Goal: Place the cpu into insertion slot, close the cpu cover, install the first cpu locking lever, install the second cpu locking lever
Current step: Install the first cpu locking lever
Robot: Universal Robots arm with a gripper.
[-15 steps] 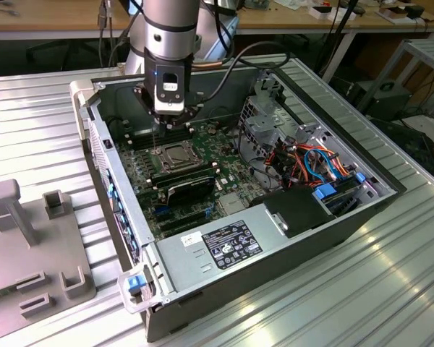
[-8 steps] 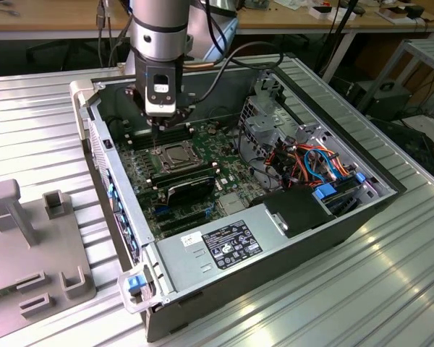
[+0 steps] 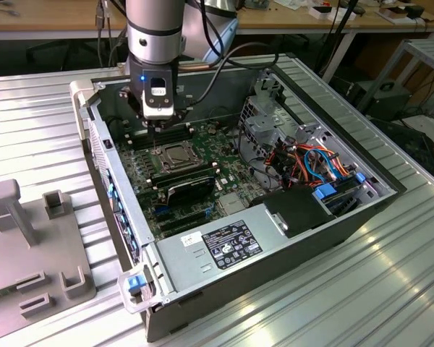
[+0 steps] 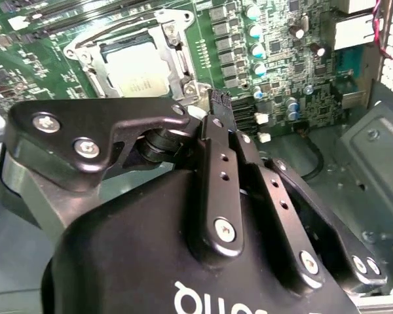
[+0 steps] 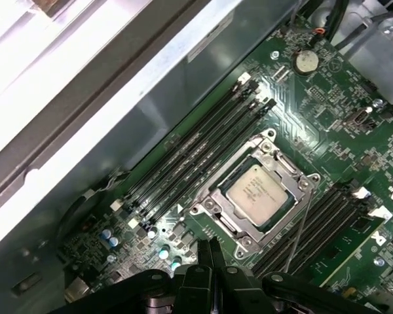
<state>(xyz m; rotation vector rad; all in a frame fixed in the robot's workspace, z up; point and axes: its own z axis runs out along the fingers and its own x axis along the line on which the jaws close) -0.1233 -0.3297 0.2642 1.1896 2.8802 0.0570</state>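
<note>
The cpu (image 5: 259, 191) lies flat in the insertion slot (image 5: 207, 208) on the green board (image 5: 327, 111), inside the open computer case (image 3: 311, 238). Its grey top faces up. The cpu cover (image 5: 275, 156) lies down over it, like a picture frame around its edges.

The gripper (image 3: 157, 139) hangs by a corner of the slot. I cannot tell if it touches. It is pinched closed with nothing in it. Its two fingers (image 5: 202, 261) press together.

The chip is nearly square, but one side is a little longer. Its edges run the same way as the long black memory slots (image 5: 183, 167) beside it. I think it is light, thin, stiff and easy to hurt, so only its edges are good to hold. The cover looks thin and hard.
</note>
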